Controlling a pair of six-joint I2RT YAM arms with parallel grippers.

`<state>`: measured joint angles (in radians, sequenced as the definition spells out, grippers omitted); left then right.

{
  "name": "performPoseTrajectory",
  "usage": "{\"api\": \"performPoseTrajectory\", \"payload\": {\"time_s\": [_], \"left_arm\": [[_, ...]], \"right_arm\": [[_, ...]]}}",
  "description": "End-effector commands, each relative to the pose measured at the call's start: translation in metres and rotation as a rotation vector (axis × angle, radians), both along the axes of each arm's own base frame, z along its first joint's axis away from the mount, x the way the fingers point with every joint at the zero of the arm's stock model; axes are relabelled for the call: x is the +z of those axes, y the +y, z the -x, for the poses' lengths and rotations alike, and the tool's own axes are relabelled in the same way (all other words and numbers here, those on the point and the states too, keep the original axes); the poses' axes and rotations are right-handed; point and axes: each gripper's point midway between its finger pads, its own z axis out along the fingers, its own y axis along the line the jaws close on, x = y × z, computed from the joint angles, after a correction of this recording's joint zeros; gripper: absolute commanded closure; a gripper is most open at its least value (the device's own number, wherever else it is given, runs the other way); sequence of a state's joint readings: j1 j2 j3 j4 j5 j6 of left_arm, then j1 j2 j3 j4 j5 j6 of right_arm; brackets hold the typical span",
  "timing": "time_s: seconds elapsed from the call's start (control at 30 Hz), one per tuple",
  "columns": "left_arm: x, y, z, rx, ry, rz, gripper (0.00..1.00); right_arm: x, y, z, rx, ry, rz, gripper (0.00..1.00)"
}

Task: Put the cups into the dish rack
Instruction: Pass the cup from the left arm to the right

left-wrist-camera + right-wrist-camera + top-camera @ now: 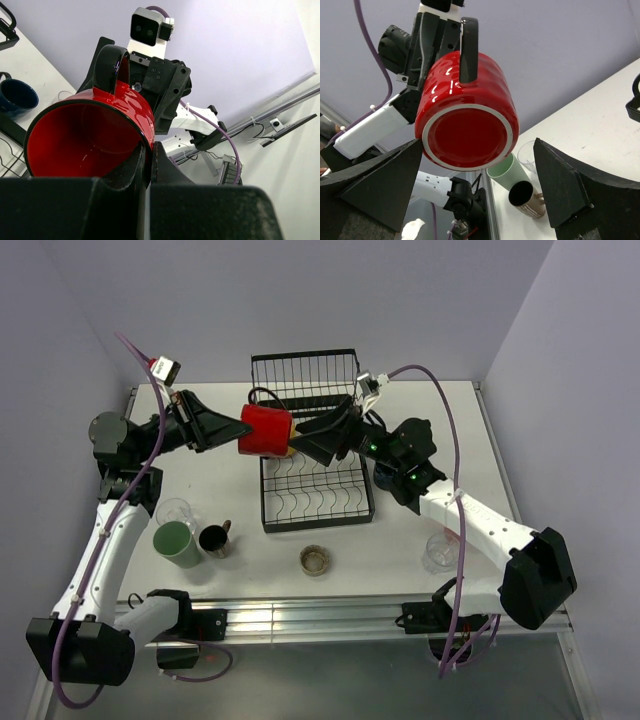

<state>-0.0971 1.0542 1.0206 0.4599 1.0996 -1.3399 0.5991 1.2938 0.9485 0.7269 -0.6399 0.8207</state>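
1. The left pincer pinches the rim of the red mug, which is held sideways in the air over the left edge of the rack.
2. The right pincer is spread wide, facing the mug's base.
3. Risk: if the left pincer lets go before the right one clamps, the mug drops onto the rack or the desk.

Robotics lab test cell rather than a home kitchen. Plain pale lilac walls are enclosing a bare white tabletop on three sides. A white-and-black robot arm is sitting at the table's near left corner and a matching arm at the near right, both mounted by a silver aluminium rail running along the near edge. Thin purple cables are looping off the arms. A small boxed camera is riding on one wrist. A black wire dish rack and a few loose cups are sitting on the tabletop, the one domestic touch.
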Motion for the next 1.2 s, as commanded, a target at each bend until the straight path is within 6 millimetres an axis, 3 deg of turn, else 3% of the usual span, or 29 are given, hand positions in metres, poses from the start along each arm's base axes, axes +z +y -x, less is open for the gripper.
{"api": "performPoseTrajectory", "payload": {"time_s": [0.0, 0.5, 0.9, 1.17], "left_arm": [[0.021, 0.000, 0.011, -0.008, -0.116, 0.021, 1.00], [0.018, 0.000, 0.011, -0.017, -0.107, 0.032, 1.00], [0.014, 0.000, 0.014, -0.035, -0.105, 0.039, 1.00], [0.015, 0.000, 0.018, -0.033, -0.112, 0.033, 1.00]], "right_arm": [[0.040, 0.003, 0.017, 0.040, -0.128, -0.067, 0.00], [0.047, 0.005, 0.041, 0.160, -0.148, -0.124, 0.00], [0.032, 0.008, 0.014, 0.019, -0.109, -0.056, 0.00], [0.037, 0.013, 0.018, 0.061, -0.121, -0.060, 0.00]]}}
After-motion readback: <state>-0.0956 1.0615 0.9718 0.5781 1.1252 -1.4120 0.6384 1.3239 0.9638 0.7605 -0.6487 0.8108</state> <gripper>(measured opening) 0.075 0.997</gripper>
